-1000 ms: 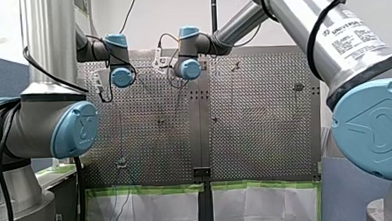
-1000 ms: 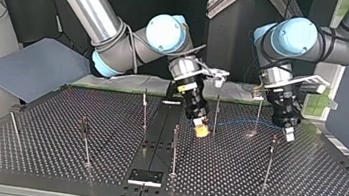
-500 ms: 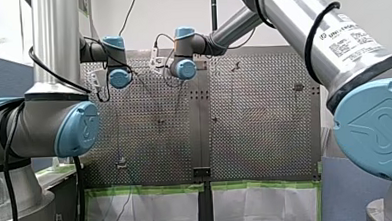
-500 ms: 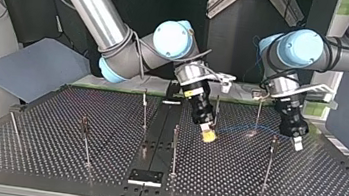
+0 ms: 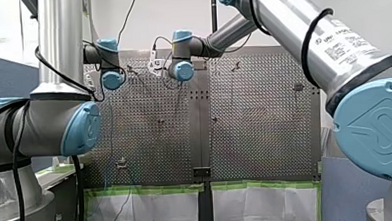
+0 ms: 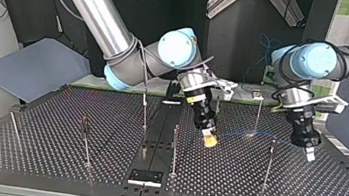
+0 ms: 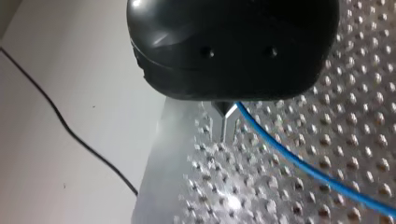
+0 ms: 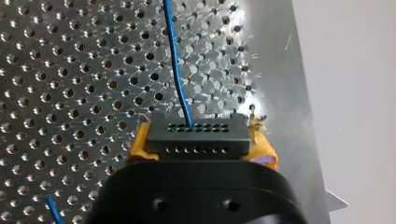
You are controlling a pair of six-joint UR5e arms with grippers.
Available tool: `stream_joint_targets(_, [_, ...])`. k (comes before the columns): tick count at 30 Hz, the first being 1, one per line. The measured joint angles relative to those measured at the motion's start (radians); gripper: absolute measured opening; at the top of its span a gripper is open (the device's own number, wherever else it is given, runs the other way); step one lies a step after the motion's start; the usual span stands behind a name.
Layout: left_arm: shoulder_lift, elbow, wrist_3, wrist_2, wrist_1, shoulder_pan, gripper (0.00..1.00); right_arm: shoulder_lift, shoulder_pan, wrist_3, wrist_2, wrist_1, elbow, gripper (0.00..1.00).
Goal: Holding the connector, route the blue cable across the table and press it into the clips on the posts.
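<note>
My right gripper [image 8: 201, 145] is clamped on the black connector [image 8: 196, 137], above the middle of the table [image 6: 28, 160]. The blue cable [image 8: 175, 60] runs from it to my left gripper [image 7: 224, 134], near the table's edge at the top view's right. Whether that gripper is closed, I cannot tell.

The cable [image 8: 174, 60] spans from my right pincer [image 6: 210, 140] to my left pincer [image 6: 310, 155].
</note>
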Motion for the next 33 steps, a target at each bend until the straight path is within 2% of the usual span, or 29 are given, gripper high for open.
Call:
stream_joint_targets(7, [-0.059,0.020,-0.025,0.065,0.029,0.014,0.00,0.006,-0.009,0.000,0.012,0.022,-0.055,0.00])
stream_joint_targets(15, [-0.127,0.057,-0.067,0.134,0.062,0.017,0.00,0.007,-0.014,-0.003,0.031,0.026,-0.075,0.00])
stream_joint_targets(22, [-0.140,0.061,-0.092,0.125,0.048,0.022,0.00,0.007,-0.014,-0.006,0.034,0.028,-0.079,0.00])
stream_joint_targets(23, [-0.140,0.061,-0.101,0.122,0.043,0.023,0.07,0.007,-0.014,-0.006,0.035,0.029,-0.079,0.00])
stream_joint_targets(24, [-0.140,0.061,-0.108,0.121,0.038,0.023,0.07,0.007,-0.014,-0.006,0.036,0.030,-0.079,0.00])
stream_joint_targets(25, [-0.140,0.061,-0.115,0.120,0.032,0.023,0.14,0.008,-0.014,-0.006,0.039,0.033,-0.079,0.00])
stream_joint_targets(26, [-0.140,0.061,-0.126,0.119,0.022,0.023,0.52,0.008,-0.013,-0.006,0.042,0.035,-0.079,0.00])
stream_joint_targets(27, [-0.139,0.061,-0.134,0.118,0.014,0.023,0.52,0.008,-0.013,-0.006,0.044,0.037,-0.079,0.00])
stream_joint_targets(29, [-0.137,0.061,-0.152,0.117,-0.004,0.023,0.87,0.008,-0.012,-0.006,0.049,0.043,-0.079,0.00])
stream_joint_targets(30, [-0.135,0.061,-0.160,0.116,-0.012,0.023,0.87,0.008,-0.012,-0.006,0.050,0.046,-0.079,0.00])
stream_joint_targets(31, [-0.132,0.061,-0.167,0.114,-0.019,0.023,1.00,0.008,-0.011,-0.007,0.053,0.049,-0.079,0.00])
stream_joint_targets(33, [-0.120,0.061,-0.184,0.105,-0.037,0.024,1.00,0.008,-0.011,-0.007,0.058,0.054,-0.079,0.00])
